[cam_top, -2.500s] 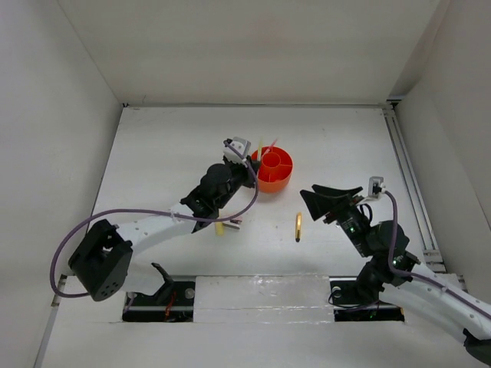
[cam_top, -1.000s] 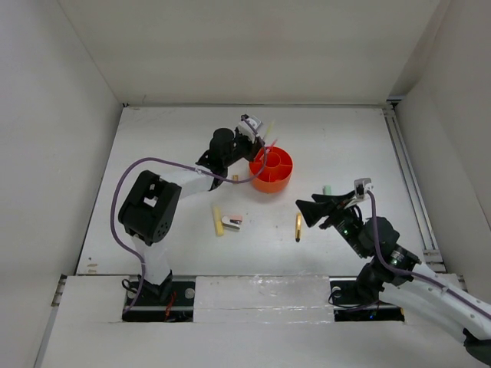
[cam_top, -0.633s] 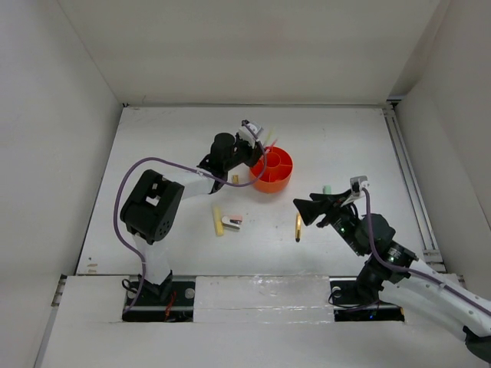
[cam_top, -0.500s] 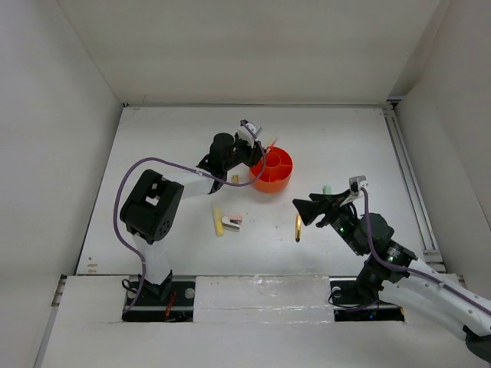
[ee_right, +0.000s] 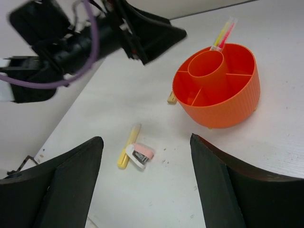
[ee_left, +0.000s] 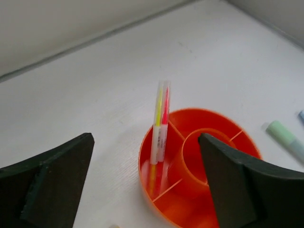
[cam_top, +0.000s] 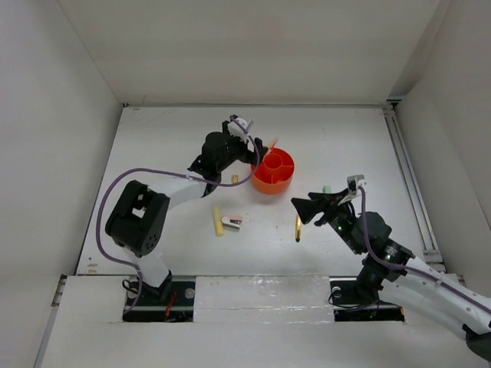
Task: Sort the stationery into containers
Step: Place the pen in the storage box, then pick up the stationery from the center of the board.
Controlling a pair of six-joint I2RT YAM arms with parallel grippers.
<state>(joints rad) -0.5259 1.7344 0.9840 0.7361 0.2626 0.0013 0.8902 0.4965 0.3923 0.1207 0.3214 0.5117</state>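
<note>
Top view: the left gripper (cam_top: 255, 153) sits just beside the orange organiser (cam_top: 270, 184); the right gripper (cam_top: 301, 211) hovers beside the gold pen (cam_top: 298, 227).

Left wrist: the jaws are spread wide and empty. Two pens (ee_left: 160, 123) stand in an outer compartment, and the green marker (ee_left: 287, 140) is cut off.

Right wrist: the jaws are wide and empty facing the stapler (ee_right: 141, 154). The tan block (ee_right: 171, 98) is half hidden behind the organiser.

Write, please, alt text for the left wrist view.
An orange organiser on a white table holds two thin pens, yellow and pink, standing in an outer compartment. The open left gripper frames it, and a green marker lies at right.
</note>
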